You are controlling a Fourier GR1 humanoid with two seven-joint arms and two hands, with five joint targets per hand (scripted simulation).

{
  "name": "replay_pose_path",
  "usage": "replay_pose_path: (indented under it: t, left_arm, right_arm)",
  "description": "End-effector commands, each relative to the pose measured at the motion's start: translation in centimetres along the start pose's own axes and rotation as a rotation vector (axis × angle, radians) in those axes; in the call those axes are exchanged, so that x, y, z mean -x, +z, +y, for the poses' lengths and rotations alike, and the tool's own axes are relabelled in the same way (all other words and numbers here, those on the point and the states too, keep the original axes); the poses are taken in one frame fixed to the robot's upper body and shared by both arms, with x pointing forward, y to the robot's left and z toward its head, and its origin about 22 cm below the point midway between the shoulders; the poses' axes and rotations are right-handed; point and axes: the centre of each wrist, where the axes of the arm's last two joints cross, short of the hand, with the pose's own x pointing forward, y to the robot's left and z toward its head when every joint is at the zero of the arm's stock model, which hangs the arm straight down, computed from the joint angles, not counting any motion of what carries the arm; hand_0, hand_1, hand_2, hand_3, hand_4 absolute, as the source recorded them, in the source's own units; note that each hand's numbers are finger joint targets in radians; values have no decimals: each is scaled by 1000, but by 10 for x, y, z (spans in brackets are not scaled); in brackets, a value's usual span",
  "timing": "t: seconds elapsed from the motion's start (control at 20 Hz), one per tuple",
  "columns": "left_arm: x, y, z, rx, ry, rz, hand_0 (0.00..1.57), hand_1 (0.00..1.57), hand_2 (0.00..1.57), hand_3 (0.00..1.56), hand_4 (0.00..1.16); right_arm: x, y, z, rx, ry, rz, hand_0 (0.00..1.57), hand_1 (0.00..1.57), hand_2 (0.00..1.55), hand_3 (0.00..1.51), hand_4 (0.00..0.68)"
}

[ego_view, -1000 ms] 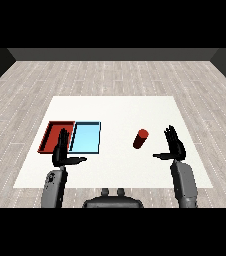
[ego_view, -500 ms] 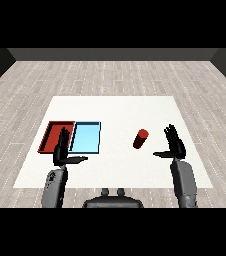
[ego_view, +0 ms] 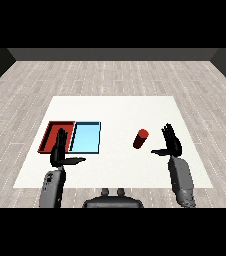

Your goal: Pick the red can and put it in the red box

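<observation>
Clearly nearer, the right robot hand (ego_view: 172, 142), released, has the tilted can (ego_view: 141, 138) just to its left.

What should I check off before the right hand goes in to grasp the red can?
1. Small red cylindrical can stands free on the white table, tilted in this view: ok.
2. Black right hand open, fingers straight, beside the can and apart from it: ok.
3. Gap between right hand and can unobstructed: ok.
4. Shallow red tray holds nothing visible: ok.
5. Black left hand open, overlapping the red tray's near edge in view; contact: cannot tell.
6. Light blue tray lies between can and red tray: ok.
</observation>
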Motion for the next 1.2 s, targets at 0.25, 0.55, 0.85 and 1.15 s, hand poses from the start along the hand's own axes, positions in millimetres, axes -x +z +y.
replay_pose_path:
  t: [0.25,0.55,0.85,1.15]
  left_arm:
    - [4,-16,-3,-9,35,4,0,0,0,0,0]
    - [6,14,-23,-8,26,-18,0,0,0,0,0]
    - [-14,-1,-3,-14,56,7,0,0,0,0,0]
    - [-18,-3,-5,-8,3,1,0,0,0,0,0]
  right_arm:
    - [19,-32,29,-19,-41,42,0,0,0,0,0]
    - [37,-28,36,-11,-86,47,0,0,0,0,0]
    - [47,-35,62,-9,-130,55,0,0,0,0,0]
    - [55,-46,46,-1,-137,95,0,0,0,0,0]
